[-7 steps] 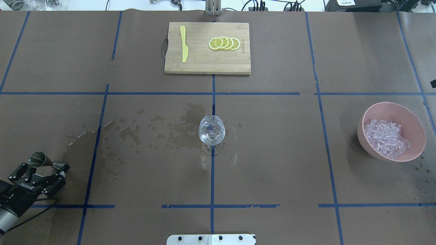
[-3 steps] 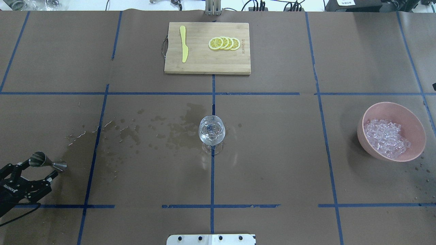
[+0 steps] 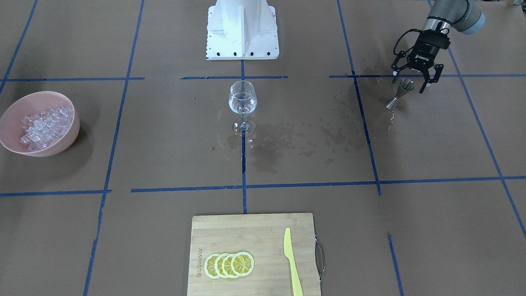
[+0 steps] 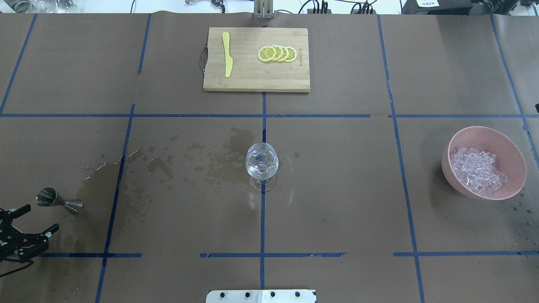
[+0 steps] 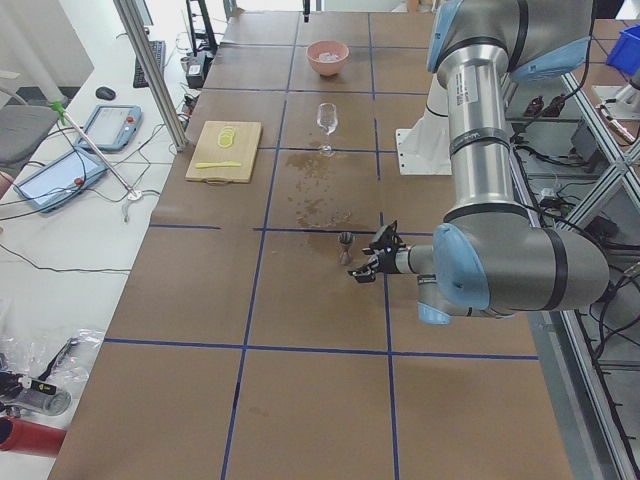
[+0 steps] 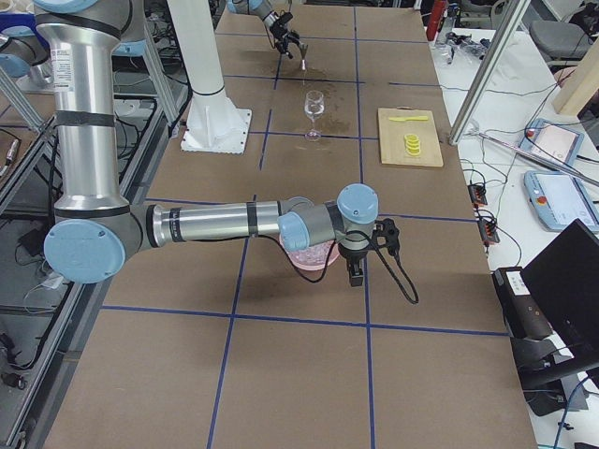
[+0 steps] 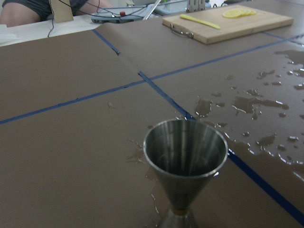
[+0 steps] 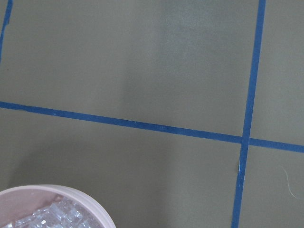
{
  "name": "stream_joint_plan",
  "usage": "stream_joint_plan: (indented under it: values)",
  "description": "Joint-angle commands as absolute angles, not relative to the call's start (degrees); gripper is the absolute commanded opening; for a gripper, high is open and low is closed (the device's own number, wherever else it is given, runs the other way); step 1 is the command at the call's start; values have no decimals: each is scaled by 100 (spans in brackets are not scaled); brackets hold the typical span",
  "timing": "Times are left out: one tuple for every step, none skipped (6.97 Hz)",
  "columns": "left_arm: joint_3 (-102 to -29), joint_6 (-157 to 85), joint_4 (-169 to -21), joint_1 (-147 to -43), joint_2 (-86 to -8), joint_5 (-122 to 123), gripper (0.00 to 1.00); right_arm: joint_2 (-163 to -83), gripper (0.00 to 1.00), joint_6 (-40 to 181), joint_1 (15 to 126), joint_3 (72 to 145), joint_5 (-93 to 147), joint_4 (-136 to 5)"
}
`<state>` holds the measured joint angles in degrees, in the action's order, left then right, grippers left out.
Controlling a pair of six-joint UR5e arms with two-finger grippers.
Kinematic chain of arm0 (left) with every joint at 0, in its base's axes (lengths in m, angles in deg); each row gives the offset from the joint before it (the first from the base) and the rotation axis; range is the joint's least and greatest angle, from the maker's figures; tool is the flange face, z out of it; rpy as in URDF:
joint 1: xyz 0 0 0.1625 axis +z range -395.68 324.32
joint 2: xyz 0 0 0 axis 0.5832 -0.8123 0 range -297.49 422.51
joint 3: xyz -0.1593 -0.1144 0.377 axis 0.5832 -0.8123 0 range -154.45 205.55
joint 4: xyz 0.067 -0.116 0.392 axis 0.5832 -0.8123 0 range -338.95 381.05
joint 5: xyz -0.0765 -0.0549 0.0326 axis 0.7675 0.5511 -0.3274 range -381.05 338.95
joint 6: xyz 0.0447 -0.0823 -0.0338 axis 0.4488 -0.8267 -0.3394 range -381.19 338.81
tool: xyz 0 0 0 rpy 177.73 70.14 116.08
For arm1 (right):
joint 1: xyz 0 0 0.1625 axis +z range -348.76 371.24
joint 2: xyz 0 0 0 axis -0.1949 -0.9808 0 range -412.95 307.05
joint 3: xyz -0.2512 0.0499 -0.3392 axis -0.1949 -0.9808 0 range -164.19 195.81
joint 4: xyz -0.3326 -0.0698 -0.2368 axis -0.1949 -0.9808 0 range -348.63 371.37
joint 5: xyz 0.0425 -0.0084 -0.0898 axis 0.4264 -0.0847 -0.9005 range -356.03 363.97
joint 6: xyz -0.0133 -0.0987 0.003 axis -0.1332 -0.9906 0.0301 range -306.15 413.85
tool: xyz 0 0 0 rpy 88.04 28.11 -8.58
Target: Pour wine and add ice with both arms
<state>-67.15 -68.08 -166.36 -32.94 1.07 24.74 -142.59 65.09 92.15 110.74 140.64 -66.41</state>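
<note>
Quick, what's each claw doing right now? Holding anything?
Left gripper: open, holding nothing; the metal jigger stands free beside it.
Right gripper: cannot tell, seen only from far off.

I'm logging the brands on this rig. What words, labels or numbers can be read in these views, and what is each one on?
"ROBOTIQ": small white letters on the body of the left gripper, seen in the front-facing view.
Burnt-in print on the cutting board, along the edge beside the lemon slices: too small to read.
White label on dark equipment beyond the table's far edge: too blurred to read.
No other text is visible.
</note>
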Motion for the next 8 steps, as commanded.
stream_joint_plan:
  values:
    - [-6831,-6724,-16703,-3374,510,2921,99,-14251,100,6510,9210,11073,14064,-6641]
    - [-6840,-6724,-16713,-3775,573,3209,99,-14259,100,6510,9210,11073,14064,-6641]
    - [-6902,-6698,-16721,-4657,556,3952,99,-14251,100,6501,9210,11073,14064,-6641]
    - [-6946,-6071,-16713,-5710,478,4838,99,-14251,100,6501,9210,11082,14064,-6641]
    - [-6868,-5369,-16487,-6957,112,5769,99,-14251,100,6510,9210,11082,14056,-6641]
    - [-6841,-4953,-15658,-8231,-292,6997,99,-14251,100,6501,9210,11082,14056,-6641]
    - [-6788,-4401,-14953,-9166,-871,7862,99,-14251,100,6510,9210,11082,14047,-6641]
    - [-6788,-4221,-14389,-9584,-1146,8375,99,-14251,100,6510,9210,11117,14047,-6633]
